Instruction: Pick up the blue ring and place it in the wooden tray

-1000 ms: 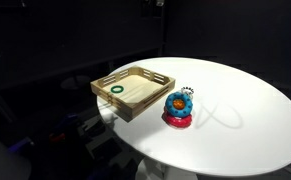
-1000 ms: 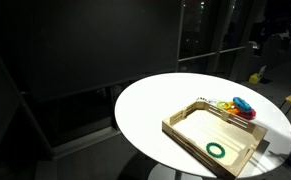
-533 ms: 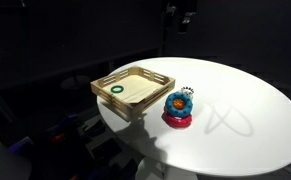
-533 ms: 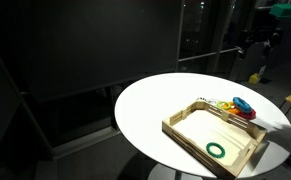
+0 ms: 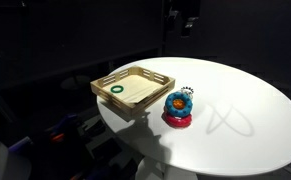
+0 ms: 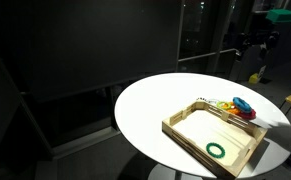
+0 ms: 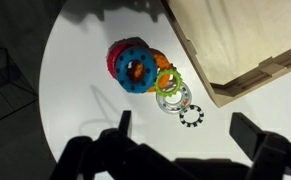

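Note:
The blue ring (image 7: 133,68) lies on top of a larger red ring (image 7: 114,58) in a cluster of toy rings on the white round table. It also shows in both exterior views (image 5: 177,102) (image 6: 242,102). The wooden tray (image 7: 275,72) (image 5: 155,92) (image 6: 185,132) stands beside the cluster and holds a thin dark green ring (image 5: 115,88) (image 6: 217,150). My gripper (image 7: 185,130) is open and empty, high above the table near the cluster, and it shows in both exterior views (image 5: 188,24) (image 6: 256,47).
Orange, green and white gear rings (image 7: 167,88) and a small black gear ring (image 7: 192,116) lie next to the blue ring. The white table (image 5: 245,120) has a curved edge, with dark surroundings all round.
My arm has moved a little sideways and down above the table over the last second. In the last half second it barely moved. The rings and the tray have not moved.

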`<state>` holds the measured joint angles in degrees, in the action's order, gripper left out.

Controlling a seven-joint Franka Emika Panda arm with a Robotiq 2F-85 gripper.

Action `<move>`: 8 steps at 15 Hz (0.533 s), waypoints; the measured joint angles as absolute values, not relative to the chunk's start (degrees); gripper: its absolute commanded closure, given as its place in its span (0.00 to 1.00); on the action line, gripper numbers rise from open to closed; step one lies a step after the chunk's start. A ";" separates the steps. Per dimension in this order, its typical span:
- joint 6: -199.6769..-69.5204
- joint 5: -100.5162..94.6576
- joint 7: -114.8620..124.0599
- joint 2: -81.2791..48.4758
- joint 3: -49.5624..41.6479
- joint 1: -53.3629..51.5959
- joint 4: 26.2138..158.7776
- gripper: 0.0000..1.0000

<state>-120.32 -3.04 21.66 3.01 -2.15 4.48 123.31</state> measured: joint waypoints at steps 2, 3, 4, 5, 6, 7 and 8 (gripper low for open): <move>-120.16 -3.04 22.12 2.55 -2.23 4.50 123.31 0.00; -120.12 -3.05 22.51 2.09 -2.33 4.52 123.32 0.00; -120.12 -3.11 23.06 1.38 -2.51 4.54 123.32 0.00; -120.16 -3.17 23.55 0.50 -2.76 4.59 123.32 0.00; -120.29 -3.17 23.91 -0.44 -3.07 4.65 123.31 0.00; -120.50 -3.17 24.35 -1.43 -3.40 4.69 123.31 0.00; -121.02 -3.17 24.75 -2.46 -3.73 4.70 123.33 0.00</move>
<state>-121.02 -3.17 24.75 -2.46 -3.73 4.70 123.33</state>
